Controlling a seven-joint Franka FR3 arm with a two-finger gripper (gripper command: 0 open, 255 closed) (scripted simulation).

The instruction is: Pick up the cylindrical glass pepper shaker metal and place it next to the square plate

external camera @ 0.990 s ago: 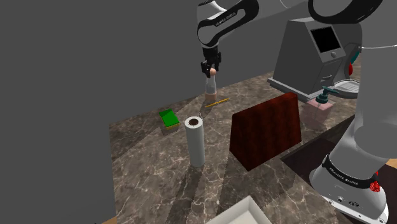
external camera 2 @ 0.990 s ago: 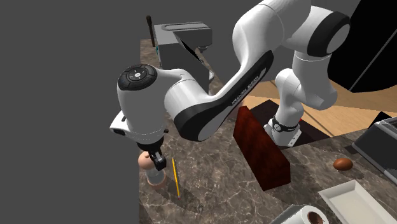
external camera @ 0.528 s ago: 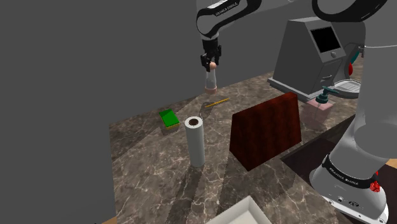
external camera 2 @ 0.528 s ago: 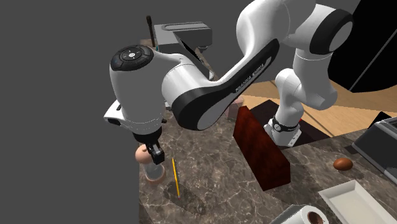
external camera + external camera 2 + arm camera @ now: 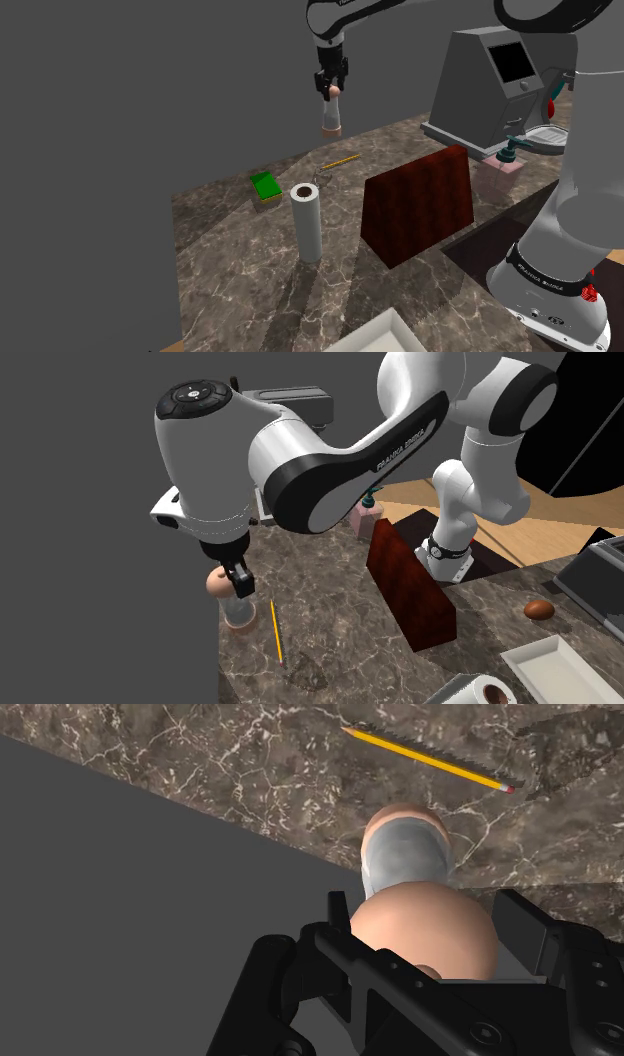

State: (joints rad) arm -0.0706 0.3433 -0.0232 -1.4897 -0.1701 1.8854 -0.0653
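The pepper shaker (image 5: 330,116) is a clear cylinder with a rounded pinkish-tan top, and it hangs upright a little above the marble counter. My gripper (image 5: 329,88) is shut on its top from above. In the second exterior view the shaker (image 5: 232,610) hangs under the gripper (image 5: 236,583), just left of a yellow pencil (image 5: 275,630). In the wrist view the black fingers (image 5: 338,926) clasp the domed top, the gripper (image 5: 428,936) centred over the shaker (image 5: 408,856). The white square plate (image 5: 388,334) lies at the counter's near edge; the second exterior view has the plate (image 5: 556,668) too.
A paper towel roll (image 5: 307,222) stands mid-counter beside a green sponge (image 5: 265,186). A dark red wedge-shaped block (image 5: 420,205) stands between the shaker and the stand. A grey coffee machine (image 5: 490,85) sits at the back right. A brown egg-like thing (image 5: 539,610) lies near the plate.
The gripper has risen straight up with the shaker, lifting it off the counter beside the pencil. Nothing else moved.
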